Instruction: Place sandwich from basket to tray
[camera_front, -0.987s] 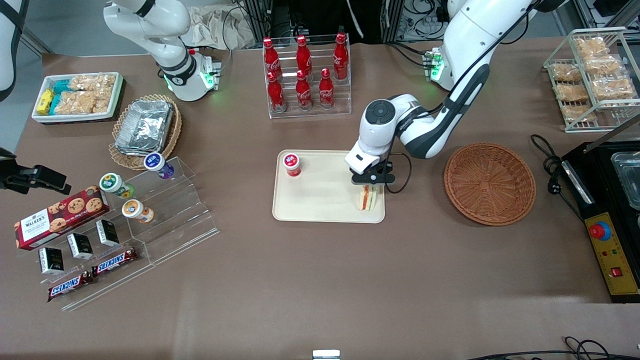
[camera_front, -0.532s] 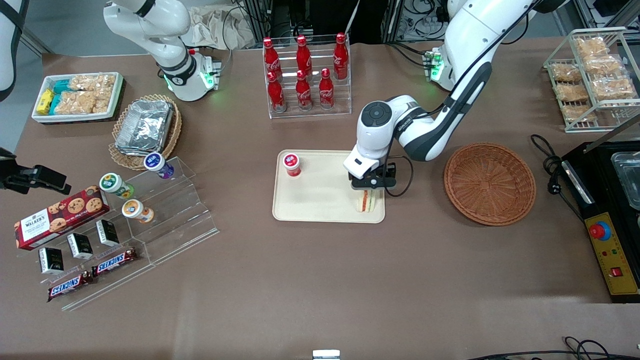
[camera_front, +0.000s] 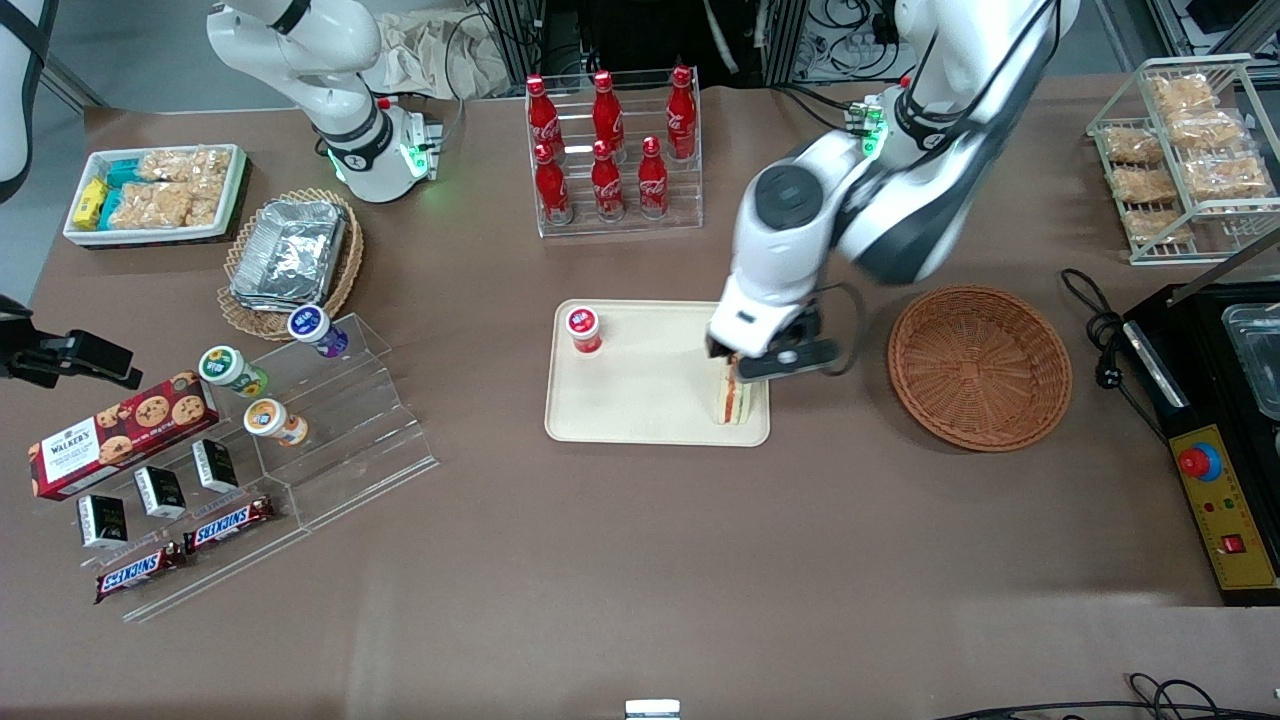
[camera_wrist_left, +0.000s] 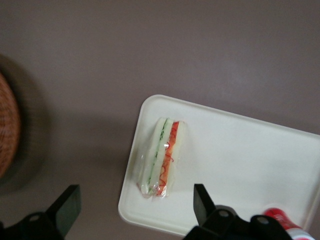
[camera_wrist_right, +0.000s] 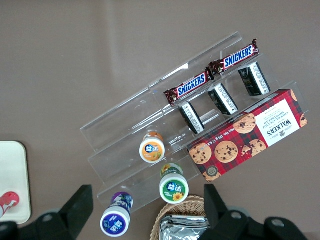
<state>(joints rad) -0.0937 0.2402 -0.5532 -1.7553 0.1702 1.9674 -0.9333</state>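
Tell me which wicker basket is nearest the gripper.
The reddish-brown basket, holding nothing, beside the tray. The paler basket with foil trays lies toward the parked arm's end. The gripper, fingers open, hangs above the sandwich.

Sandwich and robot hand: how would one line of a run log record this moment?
sandwich: on tray, released | gripper: open, above sandwich | basket: empty | step: placement done

Red cola bottles (camera_front: 608, 150) in clear rack. Red-capped bottle (camera_front: 584, 329) upright. Snickers bars (camera_wrist_right: 211, 74), Walkers cookie box (camera_wrist_right: 248, 135), three small capped bottles (camera_wrist_right: 152, 150) on clear tiered stand (camera_wrist_right: 150, 115). Foil trays (camera_front: 290, 250) in pale basket.
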